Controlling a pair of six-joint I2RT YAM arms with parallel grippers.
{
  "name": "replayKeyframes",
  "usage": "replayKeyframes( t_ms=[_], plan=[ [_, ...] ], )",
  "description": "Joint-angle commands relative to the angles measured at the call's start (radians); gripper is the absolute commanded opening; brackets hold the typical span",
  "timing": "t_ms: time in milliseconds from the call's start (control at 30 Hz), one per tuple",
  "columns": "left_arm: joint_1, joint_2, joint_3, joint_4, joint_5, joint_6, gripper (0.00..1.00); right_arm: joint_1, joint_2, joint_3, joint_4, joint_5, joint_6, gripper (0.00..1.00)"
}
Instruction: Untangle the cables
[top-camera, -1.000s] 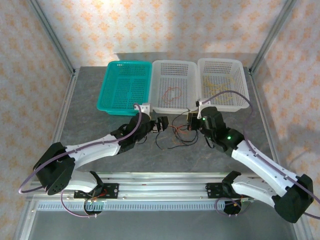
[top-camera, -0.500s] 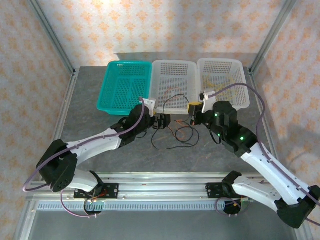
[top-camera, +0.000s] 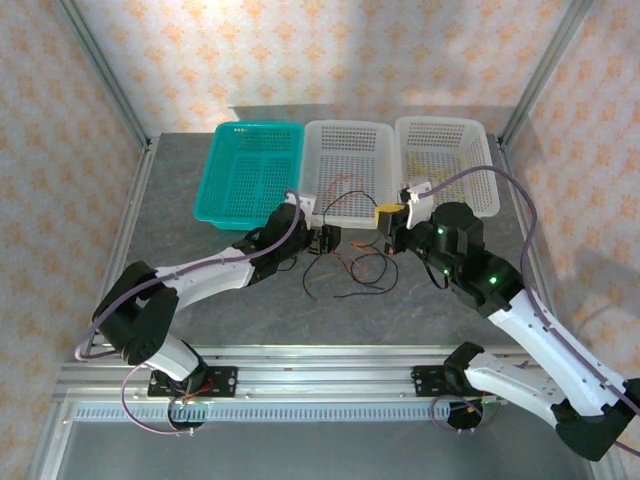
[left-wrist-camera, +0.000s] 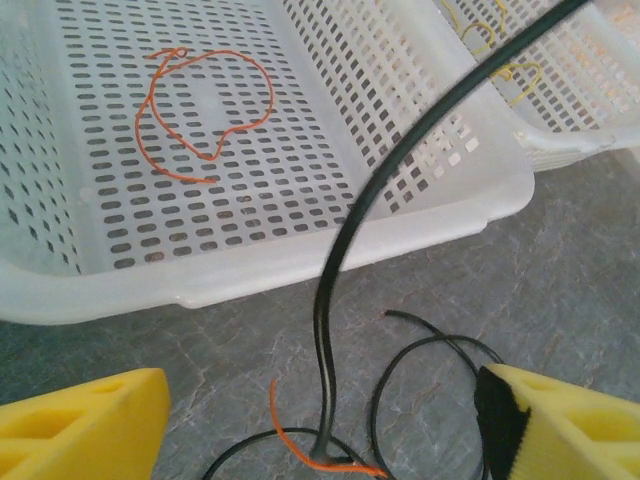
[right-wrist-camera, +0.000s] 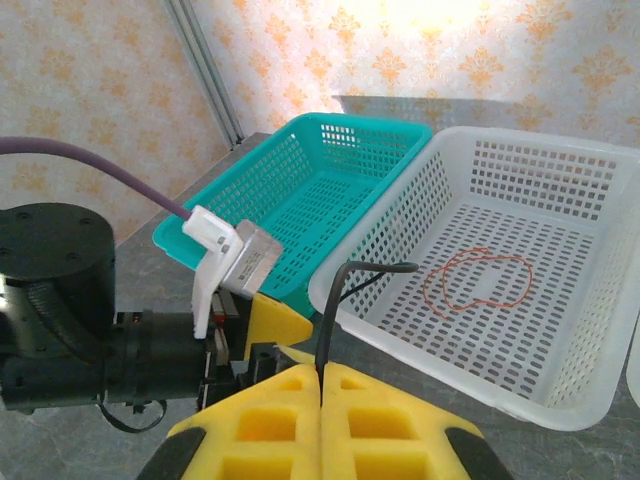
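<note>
My right gripper (top-camera: 388, 218) (right-wrist-camera: 320, 372) is shut on a black cable (right-wrist-camera: 334, 300) and holds it above the table in front of the baskets. That cable (top-camera: 350, 193) arcs left and drops to a tangle of black (top-camera: 352, 290) and orange-red cable (left-wrist-camera: 320, 452) on the grey table. My left gripper (top-camera: 322, 240) (left-wrist-camera: 322, 405) is open low over the tangle. The raised black cable (left-wrist-camera: 345, 230) stands between its yellow fingers (left-wrist-camera: 90, 425) without touching either. Another orange-red cable (left-wrist-camera: 205, 110) lies in the middle white basket (top-camera: 345, 135). Yellow cable (left-wrist-camera: 505, 60) lies in the right white basket (top-camera: 445, 130).
A teal basket (top-camera: 250, 170) stands left of the two white ones, all three in a row along the back of the table. The basket rims are close in front of both grippers. Bare table (top-camera: 330, 320) lies between the tangle and the arm bases.
My right gripper rose and moved toward the baskets, drawing the black cable up off the table. My left arm reached farther forward, and its jaws narrowed a little.
</note>
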Motion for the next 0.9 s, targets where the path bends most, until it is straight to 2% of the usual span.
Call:
replayKeyframes(
  t_ms=[0,167,367,433,533,767,867],
  plan=[
    [0.007,0.021,0.053,0.072,0.038,0.000,0.75,0.006,-0.022,0.039,-0.004,-0.010,-0.012,0.00],
    [0.014,0.047,0.080,0.082,0.056,0.002,0.51,0.006,-0.028,0.031,-0.016,0.037,-0.011,0.00],
    [0.021,0.014,0.090,0.067,0.048,0.006,0.13,0.006,-0.016,-0.002,-0.015,0.090,0.015,0.00],
    [0.021,-0.012,0.101,0.050,0.051,0.007,0.05,0.006,-0.006,-0.024,0.004,0.068,0.027,0.00],
    [0.021,-0.053,0.137,0.013,0.075,0.012,0.00,0.006,0.012,-0.066,0.041,0.056,0.052,0.00],
    [0.020,-0.146,0.191,-0.015,0.155,-0.028,0.00,0.006,0.065,-0.155,0.144,0.073,0.124,0.00],
    [0.021,-0.184,0.207,-0.017,0.162,-0.043,0.00,0.006,0.102,-0.157,0.126,0.174,0.151,0.00]
  ],
)
